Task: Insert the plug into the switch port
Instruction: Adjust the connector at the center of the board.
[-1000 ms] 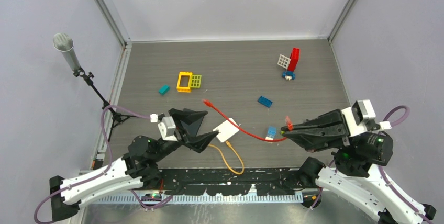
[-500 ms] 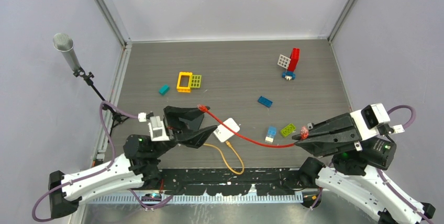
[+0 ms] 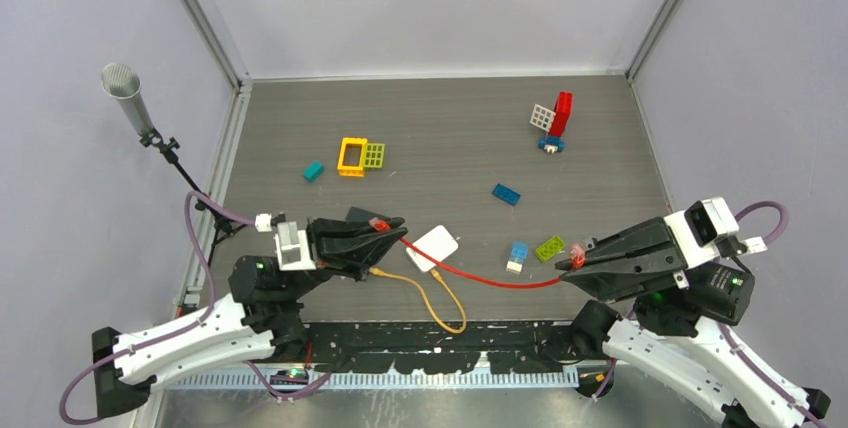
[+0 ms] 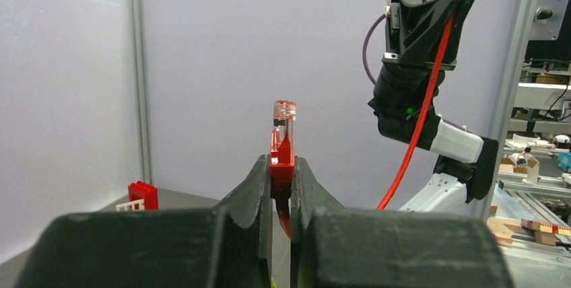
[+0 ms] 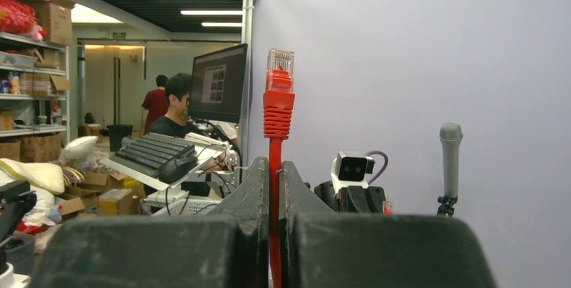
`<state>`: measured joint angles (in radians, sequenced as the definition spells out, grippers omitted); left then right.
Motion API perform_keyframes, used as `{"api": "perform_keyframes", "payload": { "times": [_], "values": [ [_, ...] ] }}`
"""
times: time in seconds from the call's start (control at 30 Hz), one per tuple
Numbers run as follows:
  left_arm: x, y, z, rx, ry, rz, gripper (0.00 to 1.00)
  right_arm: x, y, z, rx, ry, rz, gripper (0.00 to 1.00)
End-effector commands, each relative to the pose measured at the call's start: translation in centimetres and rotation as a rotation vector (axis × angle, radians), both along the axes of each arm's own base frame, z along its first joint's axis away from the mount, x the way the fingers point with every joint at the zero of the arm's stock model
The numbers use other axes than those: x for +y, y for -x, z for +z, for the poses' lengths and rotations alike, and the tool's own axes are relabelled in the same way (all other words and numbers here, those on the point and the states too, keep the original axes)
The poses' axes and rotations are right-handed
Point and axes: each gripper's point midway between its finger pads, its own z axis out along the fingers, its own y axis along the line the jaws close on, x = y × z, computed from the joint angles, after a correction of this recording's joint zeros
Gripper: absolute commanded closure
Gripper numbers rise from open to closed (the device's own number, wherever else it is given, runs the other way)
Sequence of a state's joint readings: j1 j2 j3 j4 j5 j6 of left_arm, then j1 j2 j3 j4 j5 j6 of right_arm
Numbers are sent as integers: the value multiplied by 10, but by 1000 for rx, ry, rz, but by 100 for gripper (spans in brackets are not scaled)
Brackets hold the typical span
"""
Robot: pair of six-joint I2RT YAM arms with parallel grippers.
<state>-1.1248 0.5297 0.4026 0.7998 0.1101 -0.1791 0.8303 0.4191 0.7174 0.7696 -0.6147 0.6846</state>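
Two plugs, one red cable (image 3: 480,277). From the top view, my left gripper (image 3: 390,225) is clamped on one plug (image 3: 379,223), lifted just left of the white switch (image 3: 434,248). My right gripper (image 3: 572,258) pinches the other end, well to the right. The orange lead (image 3: 441,299) leaves the switch's near-right edge, so I judge the ports face that way. I would swing the left plug round to meet that edge squarely and let the right arm feed slack. The blue brick (image 3: 517,254) and green brick (image 3: 550,247) lie between the switch and the right gripper, so that arm has little room low down. The microphone stand (image 3: 165,148) hems in the left side. The far half is roomier.

In the left wrist view, the plug (image 4: 283,133) stands straight out between the closed fingers (image 4: 259,187), gripped at its boot with the clear tip free. That suits a straight push, though I cannot see the port from here.

In the right wrist view, the jaws hold the cable just below its plug (image 5: 278,89), which stands upright and well clear of anything.
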Motion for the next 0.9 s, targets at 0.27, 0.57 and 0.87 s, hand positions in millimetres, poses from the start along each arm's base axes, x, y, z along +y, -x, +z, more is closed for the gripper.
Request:
{"api": "perform_keyframes", "payload": {
  "times": [0.27, 0.57, 0.87],
  "values": [
    [22, -72, -16, 479, -170, 342, 100, 25, -72, -64, 155, 338, -359, 100],
    [7, -86, -48, 568, -322, 405, 100, 48, -111, -118, 198, 547, -459, 99],
    [9, -82, -58, 568, -240, 371, 100, 63, -113, -146, 164, 610, -419, 100]
  ]
}}
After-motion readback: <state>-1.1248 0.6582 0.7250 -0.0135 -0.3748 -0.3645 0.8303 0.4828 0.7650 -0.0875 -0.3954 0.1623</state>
